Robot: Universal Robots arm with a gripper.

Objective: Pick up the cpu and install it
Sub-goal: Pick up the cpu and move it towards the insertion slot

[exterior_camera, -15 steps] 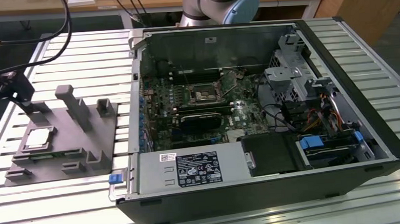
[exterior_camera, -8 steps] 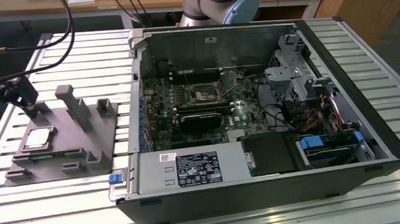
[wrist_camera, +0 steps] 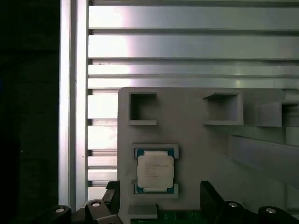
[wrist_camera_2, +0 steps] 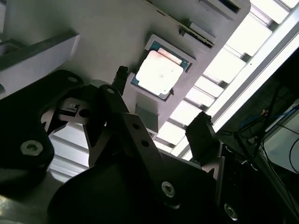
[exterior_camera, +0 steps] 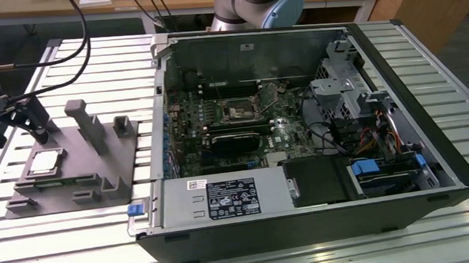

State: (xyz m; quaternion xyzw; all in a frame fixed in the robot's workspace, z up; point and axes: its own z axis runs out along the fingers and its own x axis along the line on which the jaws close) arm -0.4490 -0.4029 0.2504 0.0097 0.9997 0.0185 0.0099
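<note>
No legible text; faint print on cpu (wrist_camera: 155, 170), white label (exterior_camera: 231, 199).

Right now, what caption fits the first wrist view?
The tool hangs open above the cpu resting in its grey tray.

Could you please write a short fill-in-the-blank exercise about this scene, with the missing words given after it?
1. The ____ lies flat in a recess of the grey tray.
2. The gripper is close to the cpu, holds nothing, and its fingers are ____.
3. The tray stands on the exterior view's ____ of the open computer case.
Missing words: cpu; open; left.
</note>
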